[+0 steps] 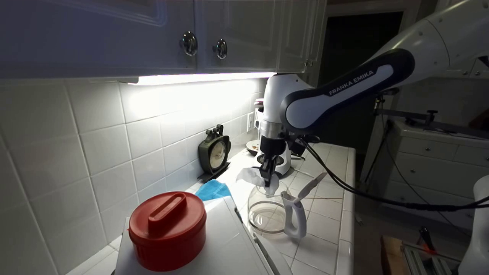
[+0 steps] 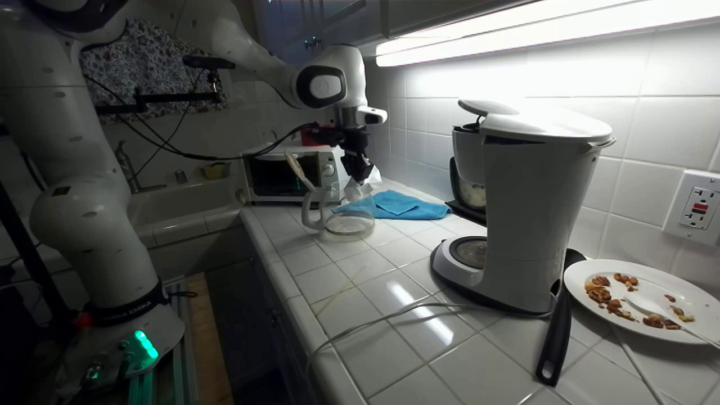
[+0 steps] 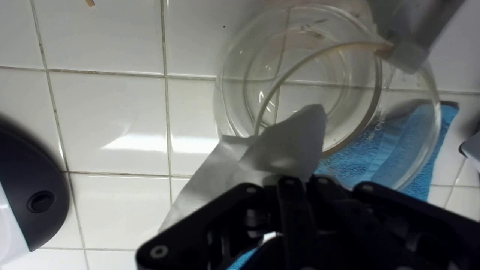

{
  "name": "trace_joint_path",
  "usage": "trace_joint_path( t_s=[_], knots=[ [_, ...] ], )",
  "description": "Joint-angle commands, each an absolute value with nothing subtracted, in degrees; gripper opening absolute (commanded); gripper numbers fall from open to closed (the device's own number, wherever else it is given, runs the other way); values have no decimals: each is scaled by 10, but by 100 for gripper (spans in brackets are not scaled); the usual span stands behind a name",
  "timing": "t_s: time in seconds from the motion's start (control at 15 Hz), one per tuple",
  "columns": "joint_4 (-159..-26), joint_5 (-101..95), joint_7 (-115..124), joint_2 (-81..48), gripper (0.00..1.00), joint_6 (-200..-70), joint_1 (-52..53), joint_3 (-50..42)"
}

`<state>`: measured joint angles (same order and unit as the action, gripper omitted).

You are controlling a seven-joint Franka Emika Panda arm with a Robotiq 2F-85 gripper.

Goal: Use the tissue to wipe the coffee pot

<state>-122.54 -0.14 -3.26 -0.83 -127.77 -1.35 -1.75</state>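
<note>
In both exterior views, the arm (image 1: 344, 91) bends down, gripper (image 1: 268, 183) pinching the tissue (image 1: 250, 176) at the coffee pot's (image 1: 266, 217) mouth.

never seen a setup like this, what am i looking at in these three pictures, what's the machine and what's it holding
The machine is a robot arm. Two pictures come from cameras standing apart from it; the wrist view is taken from the arm itself, looking down past the gripper, which works like a pinching hand. It is closed on a crumpled tissue, held at the mouth of a clear glass coffee pot; whether they touch, I can't tell. The pot stands on a white tiled counter. Also on it are a blue cloth, a white coffee machine, a plate with bits of food and a toaster oven carrying a red lidded container.
</note>
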Motion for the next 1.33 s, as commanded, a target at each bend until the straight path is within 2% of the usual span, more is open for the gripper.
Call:
trace_joint_path(
  t_s=[0.0, 0.53, 1.27],
  knots=[
    [-1214, -3, -26, -21, 0, -1301, -9, -11],
    [-1212, 16, -38, -33, 0, -1329, -2, -1],
    [-1201, 68, -97, -19, 0, -1288, 3, 10]
  ],
)
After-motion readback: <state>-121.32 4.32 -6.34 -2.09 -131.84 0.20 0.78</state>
